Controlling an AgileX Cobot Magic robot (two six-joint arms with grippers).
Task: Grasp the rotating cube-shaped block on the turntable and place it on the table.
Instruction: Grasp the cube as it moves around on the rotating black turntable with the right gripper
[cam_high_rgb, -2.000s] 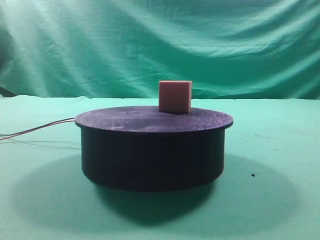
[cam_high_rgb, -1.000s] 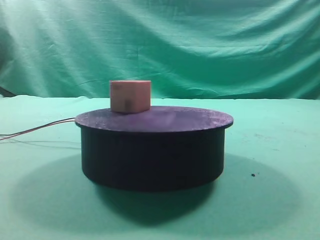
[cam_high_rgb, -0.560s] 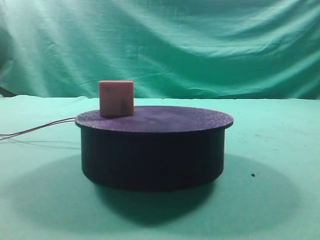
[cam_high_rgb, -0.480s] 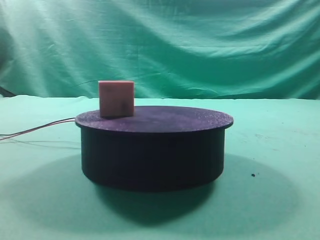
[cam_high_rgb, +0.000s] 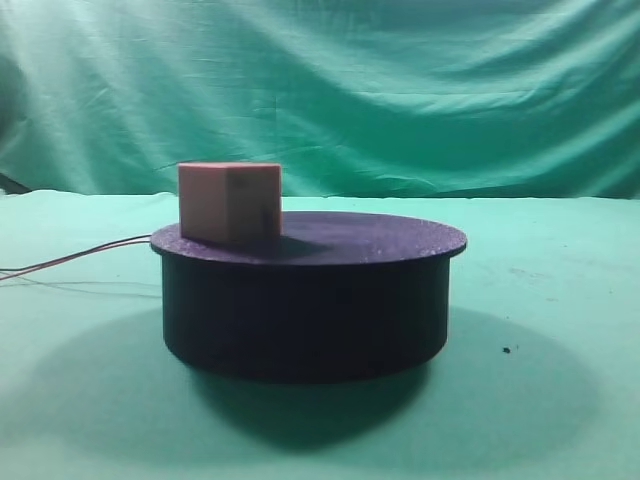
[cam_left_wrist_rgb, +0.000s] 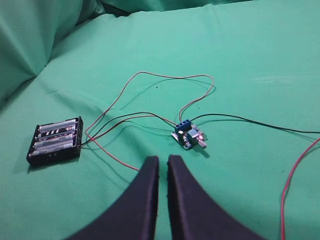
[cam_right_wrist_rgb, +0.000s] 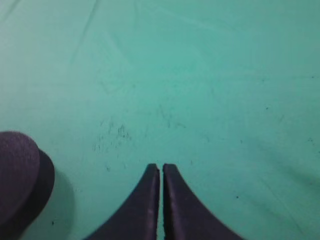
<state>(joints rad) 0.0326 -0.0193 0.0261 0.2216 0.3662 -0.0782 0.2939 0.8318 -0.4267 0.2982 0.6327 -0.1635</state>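
Both grippers are closed and empty; the cube-shaped block (cam_high_rgb: 229, 203) sits at the turntable's (cam_high_rgb: 308, 290) left edge, likely nearer the left gripper (cam_left_wrist_rgb: 162, 161) than the right gripper (cam_right_wrist_rgb: 161, 167).

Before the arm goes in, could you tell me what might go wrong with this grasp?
The cube-shaped block sits near the turntable rim, so a mistimed reach could knock it off. Both grippers, left gripper and right gripper, are shut and must open first. Loose wires could snag the left arm.
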